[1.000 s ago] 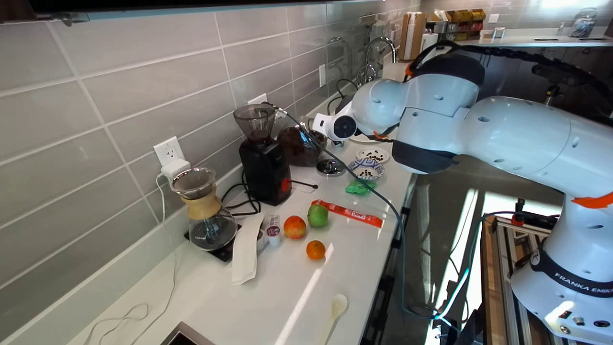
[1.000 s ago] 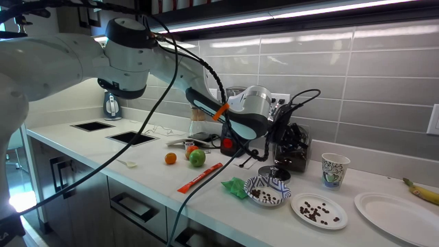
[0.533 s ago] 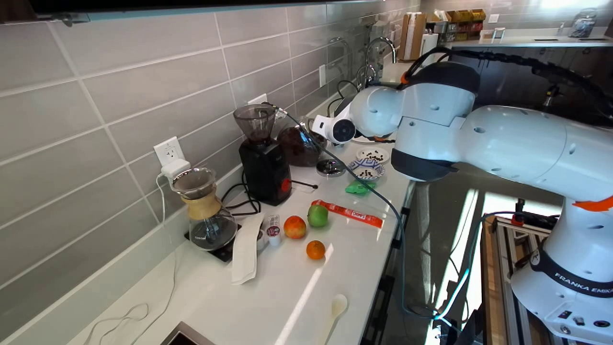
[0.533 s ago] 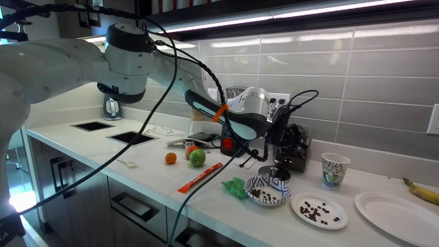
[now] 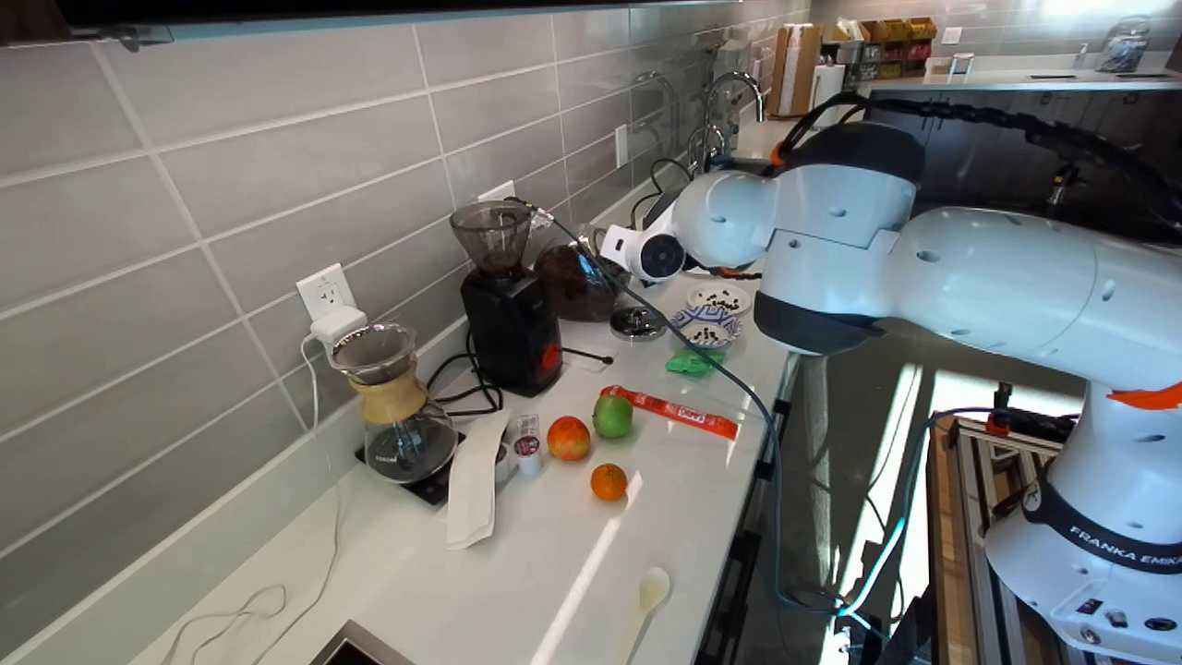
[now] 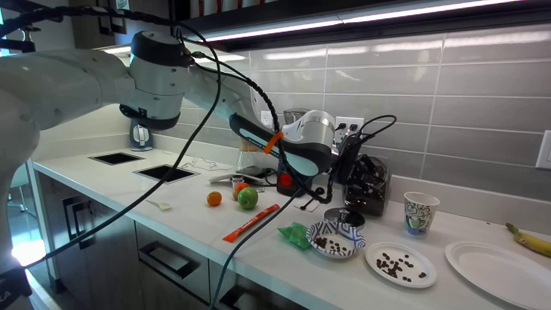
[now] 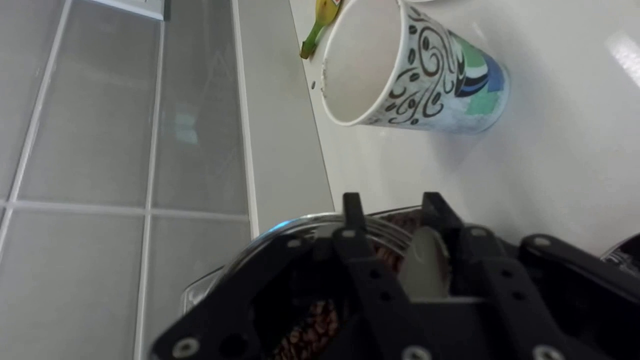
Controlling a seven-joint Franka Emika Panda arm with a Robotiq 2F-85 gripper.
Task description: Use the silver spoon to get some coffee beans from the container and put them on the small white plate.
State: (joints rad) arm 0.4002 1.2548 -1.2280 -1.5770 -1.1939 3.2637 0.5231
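The container is a clear jar (image 6: 366, 206) of dark coffee beans by the wall; it also shows in another exterior view (image 5: 574, 291). In the wrist view its round shiny rim (image 7: 300, 220) and beans lie under my gripper (image 7: 392, 200). The fingers stand apart. A grey, rounded metal piece, looking like the silver spoon's handle (image 7: 422, 265), shows between them, closer to the right finger; whether it touches is unclear. The rest of the spoon is hidden. The small white plate (image 6: 374, 262) holds several beans; it also shows in an exterior view (image 5: 718, 287).
A paper cup (image 7: 440, 75) stands beside the jar. A blue-patterned bowl (image 6: 357, 237) with beans and a silver lid (image 6: 344, 216) sit in front of the jar. A black grinder (image 5: 512, 323) is beside it. A large white plate (image 6: 478, 262) and banana (image 6: 533, 242) are further along.
The arm's elbow has come down a little. In an exterior view the wrist and gripper have shifted slightly left over the jar. The objects on the counter have not moved.
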